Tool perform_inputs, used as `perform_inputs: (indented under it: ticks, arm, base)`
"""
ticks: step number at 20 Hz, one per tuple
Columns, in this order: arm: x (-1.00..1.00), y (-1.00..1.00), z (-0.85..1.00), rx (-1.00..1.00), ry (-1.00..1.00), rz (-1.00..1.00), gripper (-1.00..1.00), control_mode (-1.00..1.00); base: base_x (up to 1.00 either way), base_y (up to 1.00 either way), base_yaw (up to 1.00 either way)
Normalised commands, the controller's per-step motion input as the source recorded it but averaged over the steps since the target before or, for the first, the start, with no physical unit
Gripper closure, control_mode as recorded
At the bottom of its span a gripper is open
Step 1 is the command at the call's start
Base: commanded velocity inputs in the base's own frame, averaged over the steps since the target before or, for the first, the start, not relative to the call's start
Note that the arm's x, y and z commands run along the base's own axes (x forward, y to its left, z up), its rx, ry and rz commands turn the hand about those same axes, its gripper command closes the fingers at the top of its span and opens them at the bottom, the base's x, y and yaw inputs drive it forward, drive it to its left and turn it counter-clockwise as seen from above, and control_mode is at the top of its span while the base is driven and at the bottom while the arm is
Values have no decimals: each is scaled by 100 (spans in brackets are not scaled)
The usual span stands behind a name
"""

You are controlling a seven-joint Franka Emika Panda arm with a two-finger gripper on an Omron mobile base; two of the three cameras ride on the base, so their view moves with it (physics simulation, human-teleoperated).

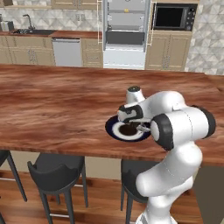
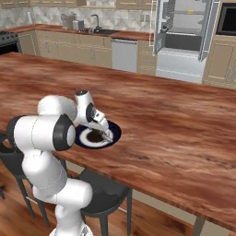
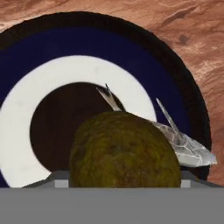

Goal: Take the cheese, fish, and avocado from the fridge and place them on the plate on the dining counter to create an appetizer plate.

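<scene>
flat, even rendered light all round me, no glare and no clear source. my arm casts just a faint soft shade on the dining counter [image 1: 52, 109] beside my claw [image 1: 139, 127]. base views are soft and coarse; the avocado [image 3: 124, 151] right before my claw looks smeared, the plate [image 3: 183, 94] rim beyond it sharper.

The arm [image 1: 175, 144] is glossy white, built of fat rounded segments that swell like stacked bulbs from the base upward. Dark, near-black bands ring the joints, broad at the elbow and thinner near the wrist. A small dark-grey round cap tops the wrist housing. The hand section is mostly white like the shell.
</scene>
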Motion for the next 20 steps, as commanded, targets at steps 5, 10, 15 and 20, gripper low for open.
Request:
perform_inputs:
  ticks: [5,10,15,20]
  arm:
    - [27,13,19,-1,1,-5,-100,-100]
    - [7,-6,90,0,7,0,-100,-100]
    - [-61,-1,93,0,1,0,-100,-100]
    - [-100,-44,51,1,-17,0,-100,-100]
  base:
    - [0,0,0]
    - [0,0,0]
    - [0,0,0]
    - [0,0,0]
